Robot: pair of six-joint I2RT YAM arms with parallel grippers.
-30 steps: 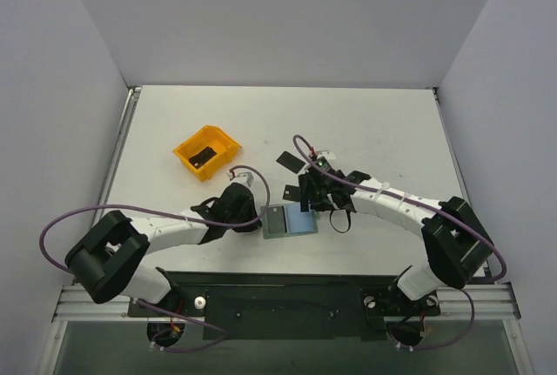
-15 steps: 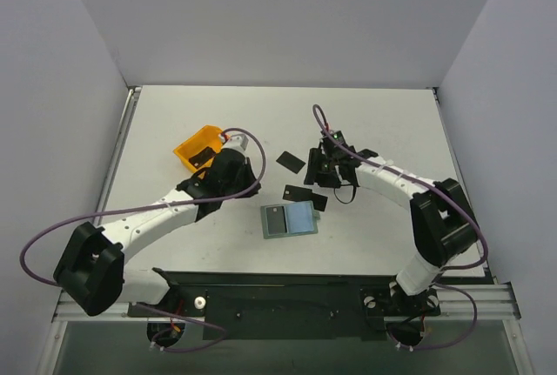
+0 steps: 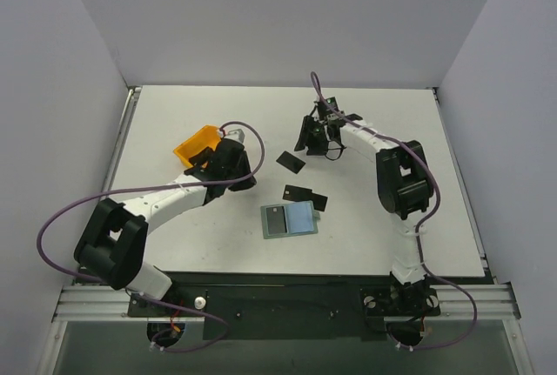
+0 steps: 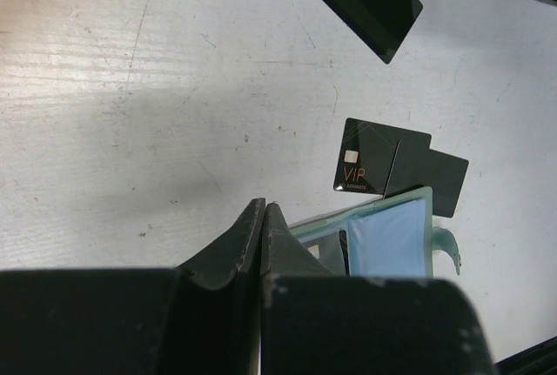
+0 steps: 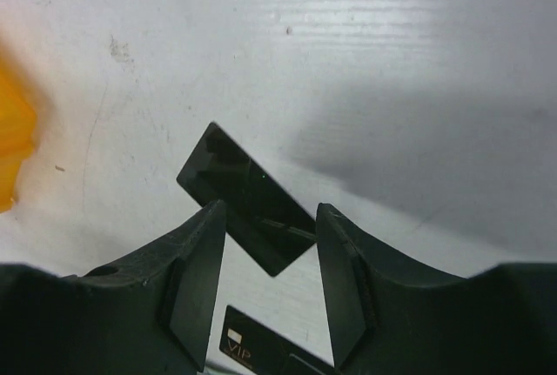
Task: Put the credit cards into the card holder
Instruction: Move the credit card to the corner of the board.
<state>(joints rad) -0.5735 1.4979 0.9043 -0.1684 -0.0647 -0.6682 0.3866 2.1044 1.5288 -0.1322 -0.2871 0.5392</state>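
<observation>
The card holder [image 3: 300, 217] lies open on the table, green with a light-blue lining, and a dark card shows in its left pocket [image 3: 277, 219]. Three black credit cards lie loose behind it: one alone [image 3: 291, 162] and two overlapping [image 3: 305, 194]. The left wrist view shows the lone card [image 4: 364, 1], the overlapping VIP card [image 4: 370, 157] and the card holder [image 4: 387, 237]. My left gripper [image 3: 239, 173] [image 4: 263, 207] is shut and empty, left of the cards. My right gripper [image 3: 305, 143] [image 5: 270, 210] hangs open above the lone card [image 5: 248, 197], holding nothing.
An orange bin [image 3: 196, 141] stands at the left, partly covered by my left wrist; its edge shows in the right wrist view [image 5: 9, 149]. The right arm [image 3: 396, 175] bends back along the right side of the table.
Both grippers have left the card holder. The left one swung back-left towards the orange bin. The right one moved to the far side, over the lone card, and its jaws narrowed.
</observation>
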